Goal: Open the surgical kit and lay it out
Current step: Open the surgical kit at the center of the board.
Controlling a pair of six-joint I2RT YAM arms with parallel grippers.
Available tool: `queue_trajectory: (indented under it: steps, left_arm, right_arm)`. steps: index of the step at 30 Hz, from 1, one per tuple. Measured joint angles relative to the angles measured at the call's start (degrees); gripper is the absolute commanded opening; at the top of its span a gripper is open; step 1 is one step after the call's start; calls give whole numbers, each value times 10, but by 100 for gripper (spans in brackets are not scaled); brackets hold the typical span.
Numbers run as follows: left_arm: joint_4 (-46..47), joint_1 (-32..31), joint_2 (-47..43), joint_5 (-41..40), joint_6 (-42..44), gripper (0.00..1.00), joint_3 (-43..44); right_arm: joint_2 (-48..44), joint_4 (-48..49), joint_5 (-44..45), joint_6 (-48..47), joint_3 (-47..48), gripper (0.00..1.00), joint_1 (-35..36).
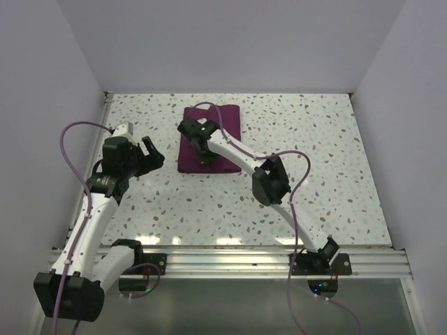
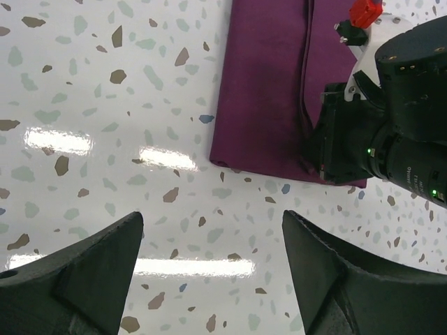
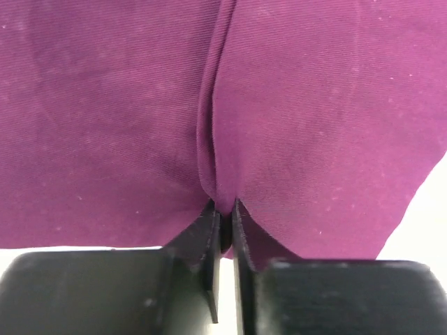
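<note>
The right pincer [image 3: 222, 213] pinches the cloth wrap [image 1: 227, 118]; left pincer [image 2: 211, 218] gapes nearby.

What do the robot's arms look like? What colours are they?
The left arm and right arm are white tubes with chunky black joints. A thin purple cable loops off each. The left end effector and right end effector have dark wedge-shaped fingers. The right wrist has a tiny green light and a red part.
</note>
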Motion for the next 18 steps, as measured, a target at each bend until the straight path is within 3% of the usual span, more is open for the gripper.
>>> queue_trajectory:
  steps: [9, 13, 18]
  left_arm:
    - [2, 0, 60, 1, 22, 83, 29]
    - [10, -12, 120, 5, 34, 82, 80]
    - [25, -76, 232, -2, 48, 79, 171]
  right_arm:
    - [-59, 8, 3, 5, -52, 0, -12]
    - [-156, 15, 21, 13, -118, 0, -37]
    - [-303, 23, 64, 30, -249, 0, -112]
